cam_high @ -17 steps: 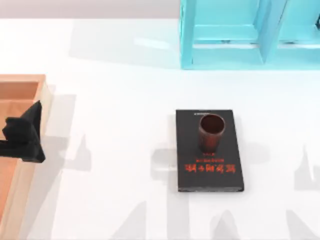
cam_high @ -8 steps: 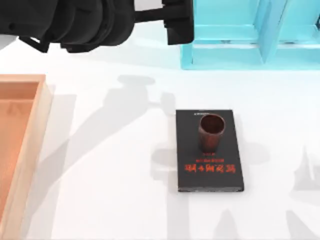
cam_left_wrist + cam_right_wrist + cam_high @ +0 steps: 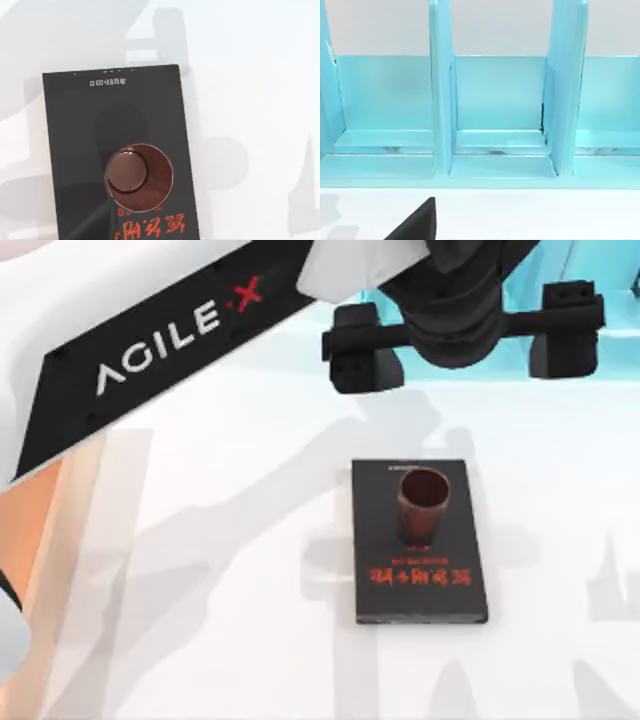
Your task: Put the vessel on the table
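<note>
The vessel (image 3: 422, 504), a small reddish-brown cup, stands upright on a black book (image 3: 420, 585) with red lettering, right of the middle of the table (image 3: 220, 540). My left arm reaches across from the left, and its gripper (image 3: 465, 348) hangs open and wide, high above the far end of the book, holding nothing. From the left wrist view I look straight down into the vessel (image 3: 139, 177), which stands on the book (image 3: 75, 130). My right arm is parked. A black piece of its gripper (image 3: 417, 223) shows at the edge of the right wrist view.
A turquoise shelf unit (image 3: 615, 300) stands at the back right, and the right wrist view faces its compartments (image 3: 495, 100). A light wooden tray (image 3: 75, 490) sits at the left edge, partly under my left arm. Bare tabletop surrounds the book.
My left arm has swung from the left edge over the tray, across the back of the table, to above the book. The vessel and book have not moved.
</note>
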You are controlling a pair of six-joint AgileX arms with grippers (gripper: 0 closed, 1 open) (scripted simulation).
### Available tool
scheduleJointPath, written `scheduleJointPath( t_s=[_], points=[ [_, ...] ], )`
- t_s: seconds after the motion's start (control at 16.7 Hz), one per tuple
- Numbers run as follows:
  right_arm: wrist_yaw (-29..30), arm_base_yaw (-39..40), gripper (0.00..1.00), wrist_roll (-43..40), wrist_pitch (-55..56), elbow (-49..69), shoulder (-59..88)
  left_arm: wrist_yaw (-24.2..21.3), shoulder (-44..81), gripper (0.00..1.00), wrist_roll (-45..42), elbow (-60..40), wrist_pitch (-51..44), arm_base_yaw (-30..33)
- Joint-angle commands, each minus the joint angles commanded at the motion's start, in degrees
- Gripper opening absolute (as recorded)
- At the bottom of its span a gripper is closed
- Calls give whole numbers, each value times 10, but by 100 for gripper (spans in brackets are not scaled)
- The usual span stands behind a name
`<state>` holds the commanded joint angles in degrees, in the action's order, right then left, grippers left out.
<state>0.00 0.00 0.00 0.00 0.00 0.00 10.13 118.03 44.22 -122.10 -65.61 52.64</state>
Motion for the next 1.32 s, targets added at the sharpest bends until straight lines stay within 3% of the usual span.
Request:
scheduleJointPath(
  t_s=[0.3,0.54,0.96,1.32],
  points=[
    [0,0,100,0,0,0,0,26,146,100,65,-143,-130,29],
    [0,0,100,0,0,0,0,34,190,100,87,-184,-176,35],
    [0,0,100,0,0,0,0,34,190,100,84,-174,-166,31],
    [0,0,100,0,0,0,0,30,202,100,65,-57,-28,14]
  ],
)
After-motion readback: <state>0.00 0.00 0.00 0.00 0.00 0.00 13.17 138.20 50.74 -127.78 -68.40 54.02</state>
